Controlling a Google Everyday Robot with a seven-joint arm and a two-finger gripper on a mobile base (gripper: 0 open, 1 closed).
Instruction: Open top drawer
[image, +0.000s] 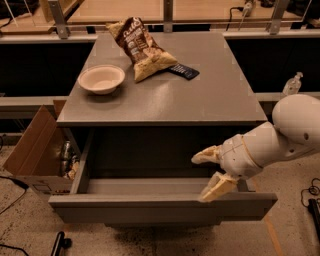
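One top drawer (160, 206), standing open below the grey surface (200, 102), dark inside. One hand (210, 172), fingers spread, holding nothing, over the drawer's right front. On the surface: one bowl (101, 78), one chip bag (142, 47), one dark flat item (184, 71). One cardboard box (30, 150) on the left; speckled floor (30, 232).

Speckled floor (30, 222), open cardboard box (31, 152) beside grey cabinet (200, 100), dim light.
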